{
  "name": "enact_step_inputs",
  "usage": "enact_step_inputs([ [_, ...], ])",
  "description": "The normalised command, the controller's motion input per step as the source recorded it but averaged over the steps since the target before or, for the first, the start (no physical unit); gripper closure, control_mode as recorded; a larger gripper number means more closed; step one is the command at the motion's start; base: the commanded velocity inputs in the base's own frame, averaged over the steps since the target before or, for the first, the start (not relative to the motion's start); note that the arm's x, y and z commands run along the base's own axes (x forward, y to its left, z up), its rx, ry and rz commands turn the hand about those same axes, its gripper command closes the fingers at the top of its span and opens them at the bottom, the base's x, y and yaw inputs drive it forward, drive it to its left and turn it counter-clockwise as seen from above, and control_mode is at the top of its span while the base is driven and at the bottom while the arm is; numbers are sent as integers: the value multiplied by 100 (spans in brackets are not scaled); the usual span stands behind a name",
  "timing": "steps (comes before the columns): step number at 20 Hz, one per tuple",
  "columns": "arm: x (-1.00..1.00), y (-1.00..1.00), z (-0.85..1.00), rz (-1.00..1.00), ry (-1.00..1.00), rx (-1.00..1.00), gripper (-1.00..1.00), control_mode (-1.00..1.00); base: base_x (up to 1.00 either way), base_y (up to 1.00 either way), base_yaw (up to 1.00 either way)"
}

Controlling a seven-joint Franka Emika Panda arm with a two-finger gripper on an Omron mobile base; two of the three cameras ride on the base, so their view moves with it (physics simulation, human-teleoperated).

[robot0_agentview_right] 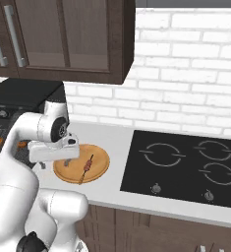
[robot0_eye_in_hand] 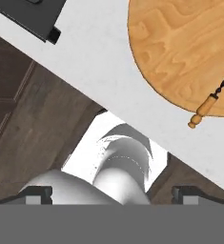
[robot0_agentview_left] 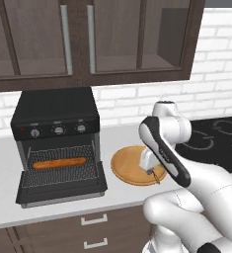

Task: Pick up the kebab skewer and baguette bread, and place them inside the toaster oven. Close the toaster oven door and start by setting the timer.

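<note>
My jaws stand spread wide with nothing between them, hanging over the near edge of the wooden plate (robot0_agentview_right: 100, 162) because the next thing to fetch lies there. The gripper (robot0_agentview_right: 52, 165) points down at the surface (robot0_agentview_left: 122, 136) beside the plate's rim. The kebab skewer (robot0_agentview_right: 86, 169) rests across the plate with its pale handle end poking past the rim toward me, which I judge a handy place to grasp. To the left, the toaster oven (robot0_agentview_left: 56, 116) sits with the toaster oven door (robot0_agentview_left: 63, 190) dropped flat, left down so food can go in. The baguette bread (robot0_agentview_left: 59, 163) already lies on the wire rack inside.
</note>
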Motion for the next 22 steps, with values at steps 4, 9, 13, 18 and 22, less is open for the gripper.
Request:
enact_step_inputs([
  [4, 2, -38, 0, 10, -22, -4, -100, -100, 0, 0, 0],
  [9, 49, -41, 0, -5, -15, 1, -100, -100, 0, 0, 0],
  [13, 77, -9, 0, -12, -8, 1, -100, -100, 0, 0, 0],
  [18, 89, 0, -1, -4, -3, 1, -100, -100, 0, 0, 0],
  [22, 22, 0, -5, -20, 8, 9, -100, -100, 0, 0, 0],
])
